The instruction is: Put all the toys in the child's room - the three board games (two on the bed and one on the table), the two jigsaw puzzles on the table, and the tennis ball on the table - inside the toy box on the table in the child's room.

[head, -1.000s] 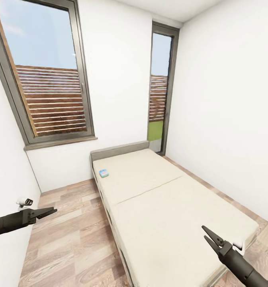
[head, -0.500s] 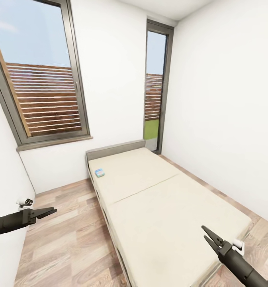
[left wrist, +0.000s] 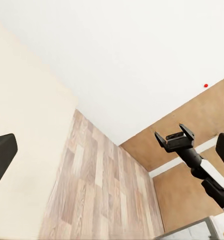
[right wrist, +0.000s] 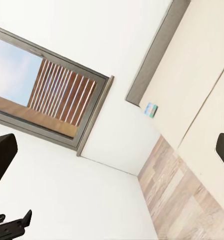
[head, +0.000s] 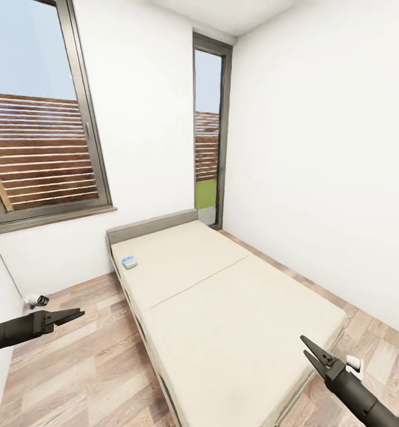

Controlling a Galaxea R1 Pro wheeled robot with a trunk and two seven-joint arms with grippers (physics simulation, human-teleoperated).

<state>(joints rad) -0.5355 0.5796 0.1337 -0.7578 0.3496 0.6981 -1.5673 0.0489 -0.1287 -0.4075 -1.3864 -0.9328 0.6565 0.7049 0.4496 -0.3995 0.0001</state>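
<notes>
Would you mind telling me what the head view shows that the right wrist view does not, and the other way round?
Head view adds: most of the bed along its length, the tall narrow window beyond it, and the right gripper, fingers open, by the bed's foot corner.
Right wrist view adds: a flatter look at the left gripper, its fingers spread apart.
Shared: the small blue board game lying near the bed's head end, the wide slatted window, and the wood floor.

White walls (head: 318,148), wood-plank floor (head: 80,367), 2 dark-framed windows (head: 42,148) w/ daylight, beige bed (head: 235,308).
</notes>
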